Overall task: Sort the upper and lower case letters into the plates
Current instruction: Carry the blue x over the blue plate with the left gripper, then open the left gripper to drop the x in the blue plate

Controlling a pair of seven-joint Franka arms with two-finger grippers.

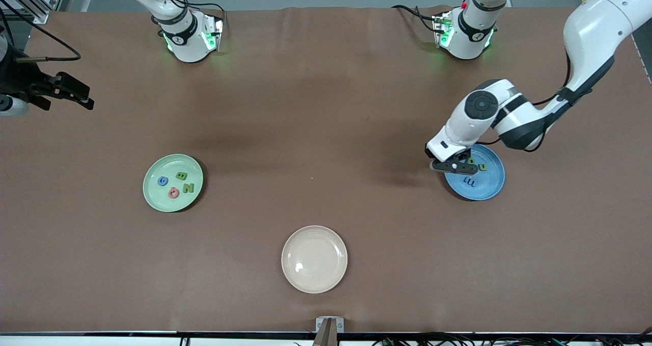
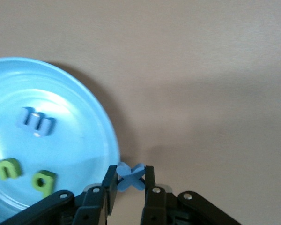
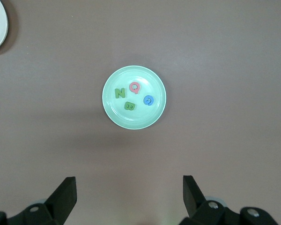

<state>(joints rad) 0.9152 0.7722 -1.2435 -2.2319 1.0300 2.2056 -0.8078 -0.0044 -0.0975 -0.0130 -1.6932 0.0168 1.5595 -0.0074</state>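
The left gripper (image 1: 455, 166) hangs over the rim of the blue plate (image 1: 489, 189), on the side of the plate toward the middle of the table. Its fingers (image 2: 109, 183) are clamped on a small blue letter x (image 2: 130, 176), which sits between the tips just outside the plate's edge as the left wrist view shows it.

The blue plate lies toward the left arm's end of the table, about midway between the edge with the robot bases and the edge nearest the front camera. In it are a blue letter m (image 2: 36, 122), a green letter n (image 2: 7, 169) and a green letter q (image 2: 43, 181), all lying apart from one another.

The mint green plate (image 1: 155, 197) lies toward the right arm's end of the table, about as far from the front camera as the blue plate. It holds a green letter N (image 3: 120, 93), a pink letter Q (image 3: 134, 87), a blue round letter (image 3: 149, 100) and a green letter B (image 3: 129, 106), grouped near the plate's middle.

The right gripper (image 1: 71, 94) waits with its fingers (image 3: 63, 199) spread wide apart and nothing between them, high over the table's edge at the right arm's end.

A cream-beige plate (image 1: 314, 259) with nothing in it lies near the middle of the table edge closest to the front camera, nearer to that camera than the other two plates.
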